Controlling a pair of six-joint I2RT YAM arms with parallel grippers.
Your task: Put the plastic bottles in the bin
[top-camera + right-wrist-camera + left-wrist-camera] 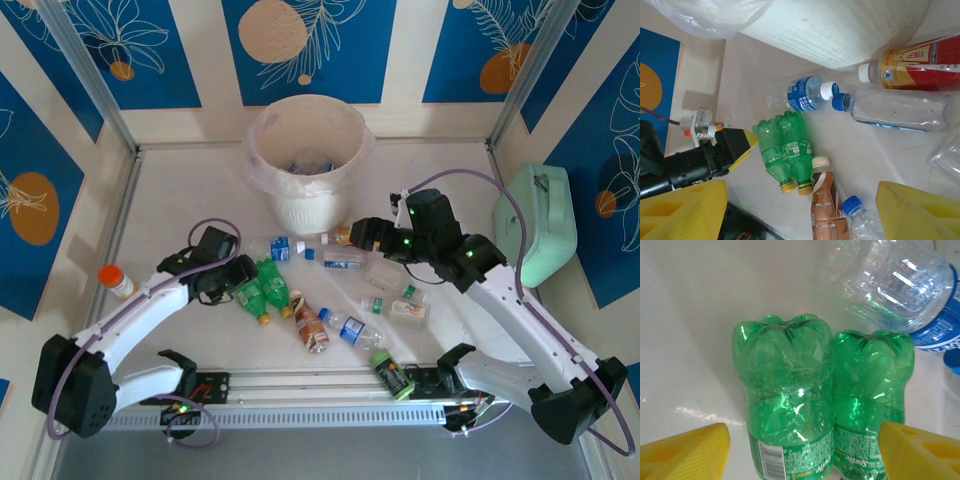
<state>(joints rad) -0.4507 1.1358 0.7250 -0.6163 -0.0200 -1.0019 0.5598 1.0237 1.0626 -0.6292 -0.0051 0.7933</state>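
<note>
Two green plastic bottles [785, 405] [870, 400] lie side by side on the table, bases away from my left wrist camera. My left gripper [802, 455] is open and straddles both of them; its yellow fingertips [687, 450] stand clear of the left bottle. From above, the left gripper [233, 278] sits at the green pair [262, 291]. My right gripper [800, 212] [362, 234] hangs open and empty above the scattered bottles. Below it lie a brown bottle [827, 210], a blue-labelled clear bottle [805, 95] and a blue-capped clear bottle [895, 110]. The cream ribbed bin [305, 205] stands behind, holding bottles.
A mint-green case [540, 225] rests at the right wall. An orange-capped bottle [117, 281] stands near the left wall. A green and black can [392, 373] lies by the front rail. Clear plastic packaging [385, 278] lies under the right arm.
</note>
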